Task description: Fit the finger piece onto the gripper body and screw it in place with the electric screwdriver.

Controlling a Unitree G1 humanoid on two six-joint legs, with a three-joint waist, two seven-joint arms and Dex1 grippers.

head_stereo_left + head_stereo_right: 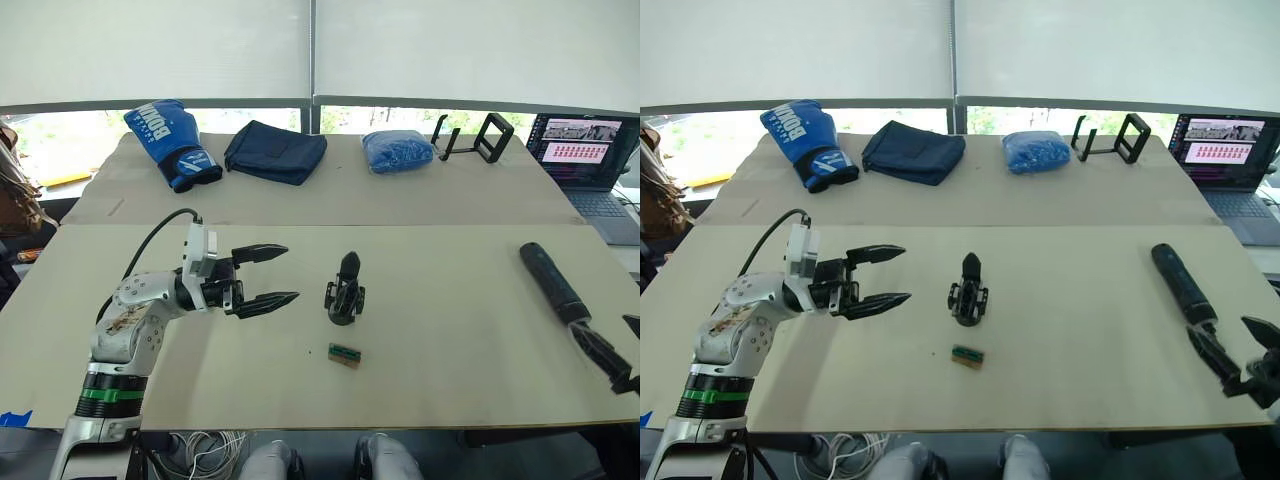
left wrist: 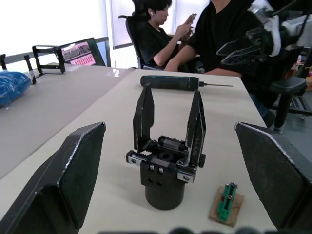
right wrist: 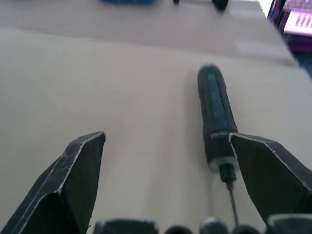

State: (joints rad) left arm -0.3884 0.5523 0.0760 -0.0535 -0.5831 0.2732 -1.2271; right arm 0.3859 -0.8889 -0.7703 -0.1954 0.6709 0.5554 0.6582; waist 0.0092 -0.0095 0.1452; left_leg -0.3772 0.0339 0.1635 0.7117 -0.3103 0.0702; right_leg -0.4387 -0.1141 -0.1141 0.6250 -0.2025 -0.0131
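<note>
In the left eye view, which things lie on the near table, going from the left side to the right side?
Left tool → gripper body, with the small green part just in front of it → electric screwdriver → right tool at the right edge.

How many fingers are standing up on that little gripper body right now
2. On the gripper body, mid-table ahead of the open left gripper, one black finger rises on one side and a second on the other, both upright with tips apart.
</note>
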